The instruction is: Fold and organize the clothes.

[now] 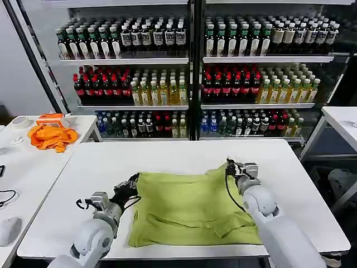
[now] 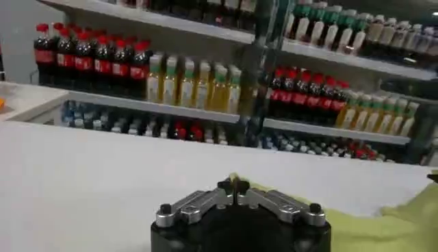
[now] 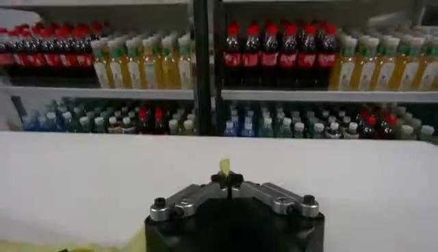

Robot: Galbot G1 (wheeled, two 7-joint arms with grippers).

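Two grippers pinch one lime-green T-shirt [image 1: 192, 209] on the white desk [image 1: 167, 159]. Left gripper [image 1: 134, 182] is clamped on the shirt's far left corner, right gripper [image 1: 233, 166] on its far right corner. The shirt lies rumpled and partly folded near the desk's front edge.

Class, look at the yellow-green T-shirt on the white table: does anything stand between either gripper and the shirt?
Nothing visible does. The left gripper is shut on the T-shirt at its left edge, and the right gripper is shut on its far right corner. The orange cloth lies apart on the side table.
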